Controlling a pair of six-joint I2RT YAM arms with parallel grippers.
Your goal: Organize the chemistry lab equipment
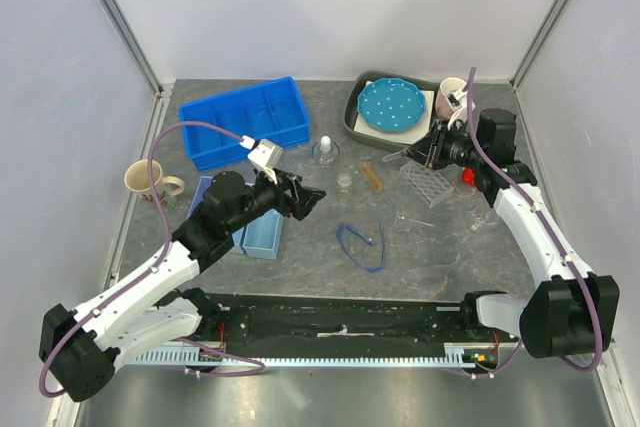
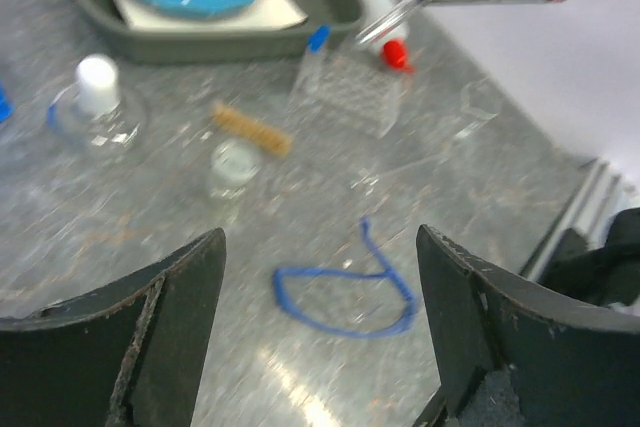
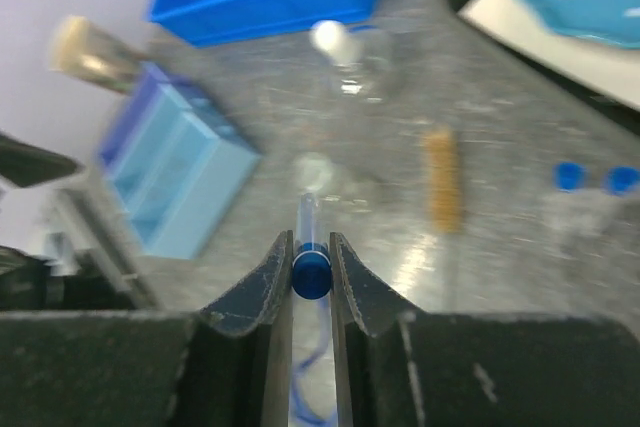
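Observation:
My right gripper (image 1: 413, 155) is shut on a blue-capped tube (image 3: 311, 272) and holds it above the table, just left of the clear tube rack (image 1: 428, 184). The rack holds two blue-capped tubes (image 3: 568, 175). My left gripper (image 1: 312, 195) is open and empty above the table, with the blue cord loop (image 2: 345, 292) lying ahead between its fingers. The amber stick (image 1: 372, 178), a small glass beaker (image 1: 345, 182) and the white-capped dropper bottle (image 1: 325, 150) lie mid-table. The red-capped squeeze bottle (image 1: 466, 177) stands just right of the rack. Another clear beaker (image 1: 483, 217) stands at the right.
A blue bin (image 1: 245, 122) sits at the back left and a light blue tray (image 1: 262, 227) under my left arm. A grey tray (image 1: 352, 117) with the polka-dot plate (image 1: 392, 107) is at the back. A pink mug (image 1: 452, 97) and a beige mug (image 1: 145, 180) stand at the sides.

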